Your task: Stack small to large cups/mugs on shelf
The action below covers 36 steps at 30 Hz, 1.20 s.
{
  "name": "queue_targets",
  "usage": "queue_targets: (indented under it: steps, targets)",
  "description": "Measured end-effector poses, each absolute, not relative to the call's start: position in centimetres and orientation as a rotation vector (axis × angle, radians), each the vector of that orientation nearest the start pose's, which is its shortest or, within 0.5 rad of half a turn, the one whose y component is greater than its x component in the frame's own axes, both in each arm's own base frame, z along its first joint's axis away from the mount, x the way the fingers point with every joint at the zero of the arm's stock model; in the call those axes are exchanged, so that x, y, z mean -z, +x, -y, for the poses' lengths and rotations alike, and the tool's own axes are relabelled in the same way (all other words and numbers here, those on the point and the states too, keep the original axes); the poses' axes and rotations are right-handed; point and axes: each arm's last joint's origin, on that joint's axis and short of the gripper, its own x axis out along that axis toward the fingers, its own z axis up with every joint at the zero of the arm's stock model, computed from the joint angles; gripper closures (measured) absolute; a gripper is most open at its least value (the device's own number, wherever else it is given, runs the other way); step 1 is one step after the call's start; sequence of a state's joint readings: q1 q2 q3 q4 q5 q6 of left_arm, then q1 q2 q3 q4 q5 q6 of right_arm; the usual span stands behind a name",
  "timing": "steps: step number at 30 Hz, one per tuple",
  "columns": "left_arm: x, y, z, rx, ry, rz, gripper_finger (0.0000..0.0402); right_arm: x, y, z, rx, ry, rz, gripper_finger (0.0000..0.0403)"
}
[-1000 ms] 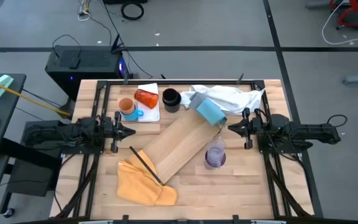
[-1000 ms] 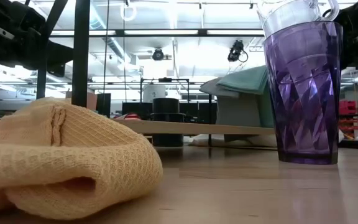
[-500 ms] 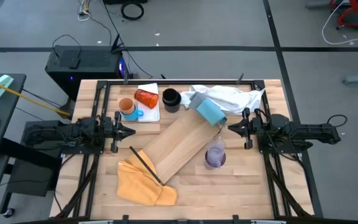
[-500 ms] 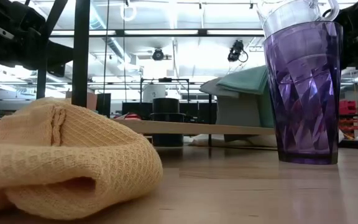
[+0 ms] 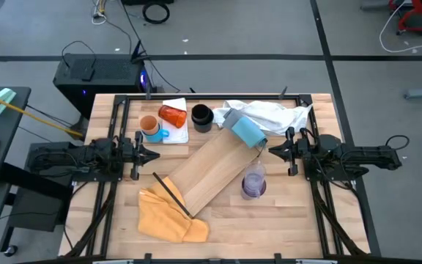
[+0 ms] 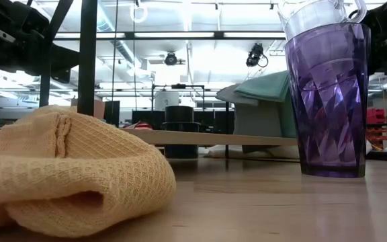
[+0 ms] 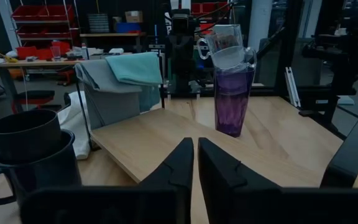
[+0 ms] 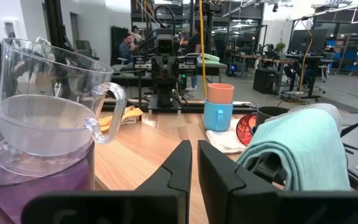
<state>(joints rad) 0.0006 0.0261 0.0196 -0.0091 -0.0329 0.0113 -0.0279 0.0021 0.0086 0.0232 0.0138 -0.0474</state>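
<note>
Both arms idle, facing each other

Left gripper and right gripper point inward across the table, fingers nearly together with a thin gap, holding nothing

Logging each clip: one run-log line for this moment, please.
left tool: shut, empty | right tool: shut, empty | translucent purple tumbler: upright beside pale wooden board

Shelf mid-table, cup stack right, cloth front-left

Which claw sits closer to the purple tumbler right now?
The right claw: the purple tumbler stands just in front of it, slightly inward. The left claw waits across the wooden board, well away.
</note>
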Motion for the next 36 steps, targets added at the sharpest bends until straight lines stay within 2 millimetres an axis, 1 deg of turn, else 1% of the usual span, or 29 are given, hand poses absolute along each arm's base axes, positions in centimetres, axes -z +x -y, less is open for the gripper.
queue_targets:
  steps: [8, 21, 31, 36]
  targets:
    - [-16.73, 9.81, -0.10, -0.033, 0.012, -0.016, 0.0361, -16.85, 9.72, 0.31, 0.042, -0.047, 0.029, 0.0368]
    - [-16.73, 9.81, -0.10, -0.033, 0.011, -0.016, 0.0374, -16.85, 9.72, 0.31, 0.042, -0.047, 0.029, 0.0368]
    - [-16.71, 9.82, -0.10, -0.033, 0.011, -0.016, 0.0363, -16.85, 9.72, 0.31, 0.042, -0.047, 0.029, 0.0368]
    - [-16.73, 9.81, -0.10, -0.033, 0.011, -0.016, 0.0365, -16.85, 9.72, 0.31, 0.043, -0.048, 0.029, 0.0368]
